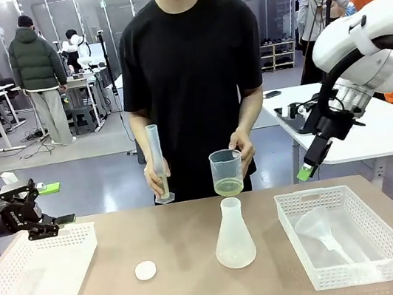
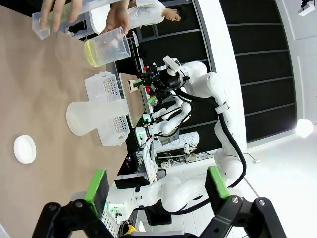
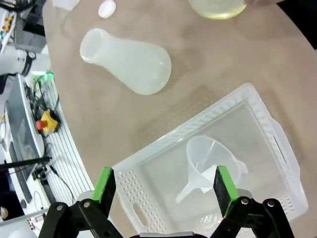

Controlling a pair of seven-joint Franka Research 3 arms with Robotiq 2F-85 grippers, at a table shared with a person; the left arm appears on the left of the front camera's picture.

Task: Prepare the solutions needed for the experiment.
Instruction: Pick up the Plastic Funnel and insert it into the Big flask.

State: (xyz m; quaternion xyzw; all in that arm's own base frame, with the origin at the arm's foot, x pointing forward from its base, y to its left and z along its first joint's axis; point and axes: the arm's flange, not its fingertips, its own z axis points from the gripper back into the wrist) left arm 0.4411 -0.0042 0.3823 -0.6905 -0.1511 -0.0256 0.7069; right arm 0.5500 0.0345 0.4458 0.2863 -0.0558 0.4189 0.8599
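Observation:
The solutions (image 1: 228,186) are a shallow pale yellow-green layer in a clear beaker (image 1: 226,169) that the person holds above the table's far edge. The person's other hand holds a tall measuring cylinder (image 1: 157,163) upright. An empty conical flask (image 1: 233,235) stands mid-table. My left gripper (image 1: 57,204) hovers open over the left basket's far edge; my right gripper (image 1: 306,171) hangs open above the right basket. The left wrist view shows the open gripper (image 2: 156,187), the beaker (image 2: 106,47) and the flask (image 2: 94,116). Below the open right gripper (image 3: 163,184) lies a funnel (image 3: 208,161).
A white basket (image 1: 37,274) sits at the left, empty. Another white basket (image 1: 379,238) at the right holds the funnel (image 1: 321,229). A small white cap (image 1: 146,270) lies on the table left of the flask. The person stands at the far side.

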